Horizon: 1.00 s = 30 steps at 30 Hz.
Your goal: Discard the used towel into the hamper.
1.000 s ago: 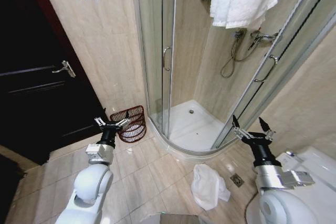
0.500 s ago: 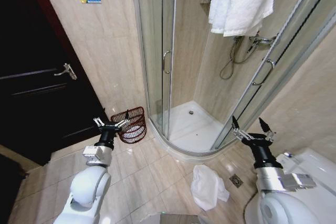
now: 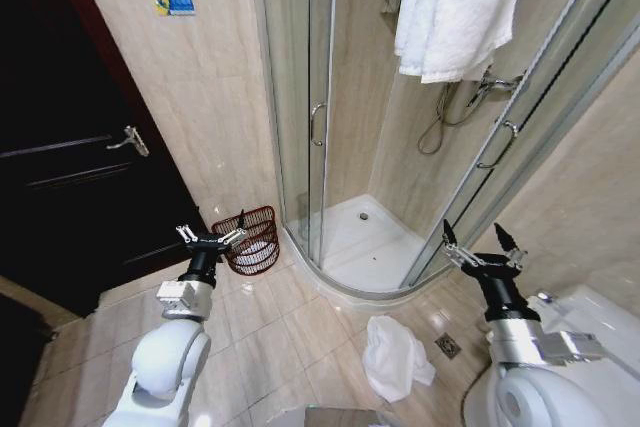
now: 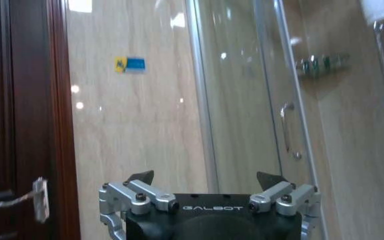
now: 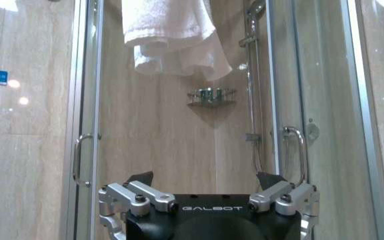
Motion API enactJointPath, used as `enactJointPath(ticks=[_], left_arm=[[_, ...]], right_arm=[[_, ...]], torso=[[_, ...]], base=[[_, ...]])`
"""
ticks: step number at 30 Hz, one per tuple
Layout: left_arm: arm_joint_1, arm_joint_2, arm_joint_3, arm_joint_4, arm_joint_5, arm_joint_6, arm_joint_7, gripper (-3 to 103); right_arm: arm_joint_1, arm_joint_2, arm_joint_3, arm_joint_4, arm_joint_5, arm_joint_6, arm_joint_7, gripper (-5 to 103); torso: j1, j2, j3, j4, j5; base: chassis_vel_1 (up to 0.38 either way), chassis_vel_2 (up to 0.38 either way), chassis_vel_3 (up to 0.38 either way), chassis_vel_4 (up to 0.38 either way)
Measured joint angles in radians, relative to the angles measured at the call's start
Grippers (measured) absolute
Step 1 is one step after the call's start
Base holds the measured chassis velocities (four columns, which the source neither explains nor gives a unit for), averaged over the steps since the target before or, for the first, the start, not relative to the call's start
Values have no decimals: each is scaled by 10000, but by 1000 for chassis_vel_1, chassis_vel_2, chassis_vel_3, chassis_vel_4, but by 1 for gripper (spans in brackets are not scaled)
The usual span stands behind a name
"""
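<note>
A crumpled white towel (image 3: 395,357) lies on the tiled floor in front of the shower, between my two arms and nearer the right one. The hamper (image 3: 250,239), a dark red-brown wire basket holding something white, stands against the wall beside the shower's edge. My left gripper (image 3: 212,237) is raised and open just left of the hamper, empty. My right gripper (image 3: 480,247) is also raised, open and empty, above and right of the floor towel. Both wrist views show open, empty fingers: left gripper (image 4: 205,177), right gripper (image 5: 205,177).
Another white towel (image 3: 455,2) hangs over the glass shower enclosure (image 3: 300,97). A dark door (image 3: 60,167) with a lever handle fills the left. A white toilet (image 3: 600,337) sits at lower right, with a floor drain (image 3: 447,345) beside the towel.
The whole head view has shifted slightly, so the camera moved. Both arms hold the same raised pose with open grippers. The floor towel and hamper have not been touched.
</note>
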Motion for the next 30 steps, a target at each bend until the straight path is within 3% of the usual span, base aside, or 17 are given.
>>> enactJointPath(ticks=[8,9,11,14,15,17,18,20,22,23,25,26,28,30], left_arm=[[-7,-29,146,42,-18,-535,-6,100],[41,-55,162,83,-31,-854,0,100],[72,-74,161,95,-28,-925,0,100],[336,-168,121,246,54,-1222,5,100],[336,-168,121,246,54,-1222,5,100],[386,-210,135,490,171,-1408,-2,100],[386,-210,135,490,171,-1408,-2,100],[255,-28,398,901,254,-1450,-9,100],[209,38,461,996,276,-1450,43,100],[186,135,563,1211,341,-1511,220,100],[258,174,633,1443,400,-1677,339,100],[258,174,633,1443,400,-1677,339,100],[360,181,660,1761,481,-1920,382,100],[381,173,657,1806,494,-1961,382,100]], right_arm=[[42,-107,55,-34,183,167,113,100],[344,-284,54,-70,319,450,411,100],[469,-366,77,-69,385,485,497,100],[1322,-1378,352,22,1356,504,854,100],[1322,-1378,352,22,1356,504,854,100],[1748,-2232,398,-54,2049,760,847,100],[1748,-2232,398,-54,2049,760,847,100],[2079,-3053,618,-197,2642,1072,775,100],[2177,-3235,694,-208,2806,1106,810,100],[2616,-3777,847,-228,3152,1133,1102,100],[3235,-4430,1001,-229,3318,882,1498,100],[3235,-4430,1001,-229,3318,882,1498,100],[4146,-5282,1062,-275,3743,170,1887,100],[4320,-5414,1037,-311,3831,68,1946,100]], torso=[[162,357,200,-1,0],[191,426,238,-1,1],[195,435,244,-2,1],[203,447,254,1,1],[203,447,254,1,1],[200,441,251,5,-2],[200,441,251,5,-2],[194,424,242,1,1],[192,419,239,-3,2],[185,407,232,-5,3],[179,394,225,1,0],[179,394,225,1,0],[171,378,216,1,0],[170,376,215,-1,1]], base=[[0,0,0,0],[0,0,0,0],[0,0,0,0],[0,0,0,0],[0,0,0,0],[0,0,0,0],[0,0,0,0],[0,0,0,0],[0,0,0,0],[0,0,0,0],[0,0,0,0],[0,0,0,0],[0,0,0,0],[0,0,0,0]])
